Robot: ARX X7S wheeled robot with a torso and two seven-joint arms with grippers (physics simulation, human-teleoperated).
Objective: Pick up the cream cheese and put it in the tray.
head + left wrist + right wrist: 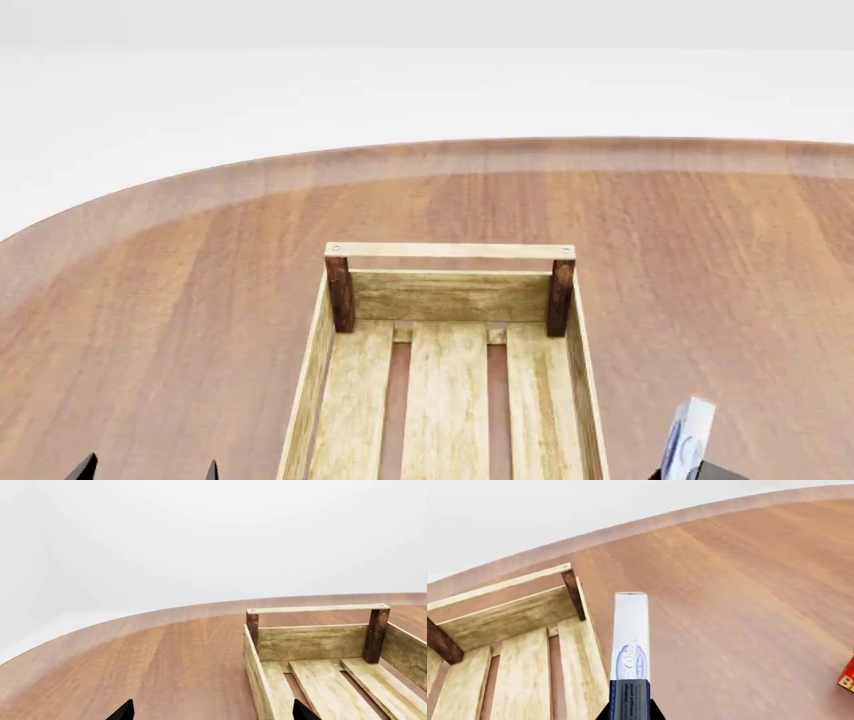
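Note:
The cream cheese (630, 645), a thin white box with a blue oval logo, stands on edge in my right gripper (630, 711), which is shut on it. In the head view the cream cheese (689, 440) is held up just right of the tray's right wall. The tray (451, 300), a light-wood crate with slatted bottom and dark corner posts, holds nothing in the part I see. The tray (507, 617) lies beside the box in the right wrist view. My left gripper (212, 711) is open, one fingertip over the table and the other over the tray (313, 642).
A round brown wooden table (174, 260) carries everything; its curved far edge runs across the head view. A red box corner (847, 677) shows at the edge of the right wrist view. White floor lies beyond the table.

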